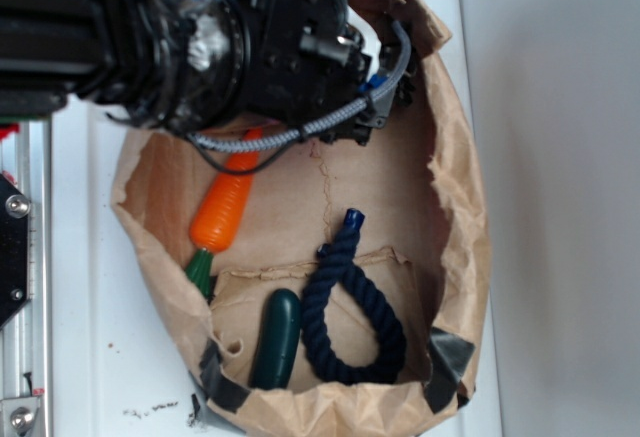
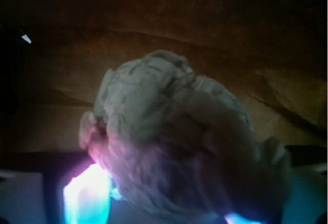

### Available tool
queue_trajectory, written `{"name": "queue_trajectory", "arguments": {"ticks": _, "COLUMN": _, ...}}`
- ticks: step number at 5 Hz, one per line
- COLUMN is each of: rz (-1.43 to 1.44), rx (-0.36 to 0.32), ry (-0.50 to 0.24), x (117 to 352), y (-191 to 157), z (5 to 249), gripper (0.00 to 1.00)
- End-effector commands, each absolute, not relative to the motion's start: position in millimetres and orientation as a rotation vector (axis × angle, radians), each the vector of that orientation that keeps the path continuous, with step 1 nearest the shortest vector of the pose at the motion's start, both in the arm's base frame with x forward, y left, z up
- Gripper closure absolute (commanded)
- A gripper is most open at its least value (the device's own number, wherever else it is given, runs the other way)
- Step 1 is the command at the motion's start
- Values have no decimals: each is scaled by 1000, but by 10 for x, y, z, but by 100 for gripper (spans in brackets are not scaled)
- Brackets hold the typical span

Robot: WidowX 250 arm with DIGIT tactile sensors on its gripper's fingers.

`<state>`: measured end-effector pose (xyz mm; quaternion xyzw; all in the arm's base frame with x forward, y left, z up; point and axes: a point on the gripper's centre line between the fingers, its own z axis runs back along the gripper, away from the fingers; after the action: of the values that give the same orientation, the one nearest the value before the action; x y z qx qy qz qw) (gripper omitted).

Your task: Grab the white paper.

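Note:
The white paper (image 2: pixel 169 131), a crumpled off-white wad with grey creases, fills the middle of the wrist view right in front of the camera. My gripper (image 2: pixel 164 206) is shut on it: a glowing finger (image 2: pixel 87 198) presses its left side, and the tip of the other shows at the lower right. In the exterior view the gripper (image 1: pixel 385 107) reaches down into the upper part of the brown paper bag (image 1: pixel 465 207). The arm hides the paper there.
Inside the bag lie an orange carrot (image 1: pixel 225 207) with a green top, a dark green cucumber-like piece (image 1: pixel 277 337) and a navy rope loop (image 1: pixel 355 307). The bag's torn walls rise close around the gripper. A metal rail (image 1: pixel 25 287) runs along the left.

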<state>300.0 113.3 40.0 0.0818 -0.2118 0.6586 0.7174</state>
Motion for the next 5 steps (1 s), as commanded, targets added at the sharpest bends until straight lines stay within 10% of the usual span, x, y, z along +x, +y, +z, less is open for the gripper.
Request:
{"name": "queue_trajectory", "arguments": {"ticks": 1, "rz": 1432, "rx": 147, "ry": -542, "x": 2949, "y": 1149, "z": 622, "gripper": 100}}
{"name": "queue_trajectory", "arguments": {"ticks": 5, "rz": 1234, "rx": -39, "ry": -539, "x": 2848, "y": 1144, "z": 1078, "gripper": 100}}
